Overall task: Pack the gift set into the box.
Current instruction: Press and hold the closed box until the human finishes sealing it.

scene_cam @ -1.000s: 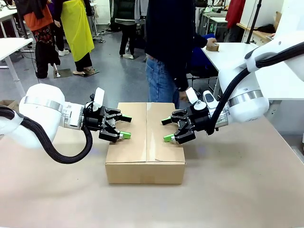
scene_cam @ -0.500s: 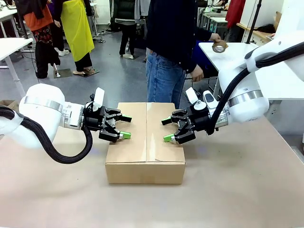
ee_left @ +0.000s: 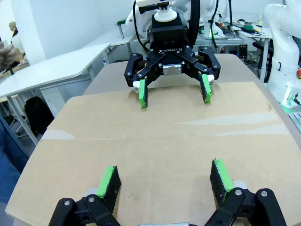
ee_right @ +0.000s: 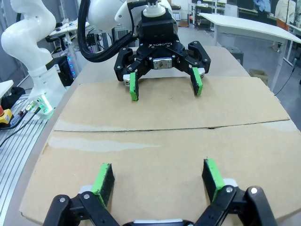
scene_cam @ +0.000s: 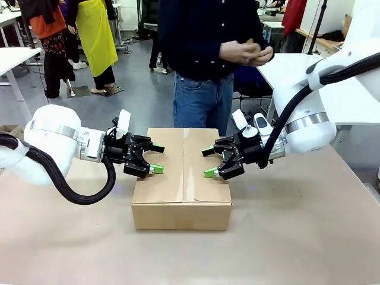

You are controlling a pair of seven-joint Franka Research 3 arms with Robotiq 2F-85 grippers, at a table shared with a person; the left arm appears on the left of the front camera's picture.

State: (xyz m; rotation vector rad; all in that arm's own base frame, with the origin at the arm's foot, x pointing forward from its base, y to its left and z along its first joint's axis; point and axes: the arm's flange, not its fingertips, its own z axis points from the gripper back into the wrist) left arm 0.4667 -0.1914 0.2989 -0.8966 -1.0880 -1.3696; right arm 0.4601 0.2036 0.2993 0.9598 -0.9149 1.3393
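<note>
The box (scene_cam: pixel 181 178) sits mid-bench (scene_cam: pixel 297 237) with its flaps folded flat and the seam running away from us, and there's bare brown surface on every side of it but the far one, widest on the near side. Left end effector (scene_cam: pixel 154 158) hovers over the box's left edge, fingers spread wide, nothing between them; right end effector (scene_cam: pixel 209 161) mirrors it over the box's right edge, also gaping and holding nothing. From the left wrist view the box top (ee_left: pixel 160 141) runs out under the green pads (ee_left: pixel 107 181), with the opposite end effector (ee_left: pixel 173 94) facing it across the cardboard. Whether the pads actually touch the flaps I can't make out. What's inside the box is hidden by the closed flaps. Beyond the box's far edge the person (scene_cam: pixel 208 53) stands cut off at the top of the picture, hands (scene_cam: pixel 246 52) together at chest height holding something too small to tell. Compared with half a second ago the person has stepped across to face the box squarely; both arms haven't budged.
</note>
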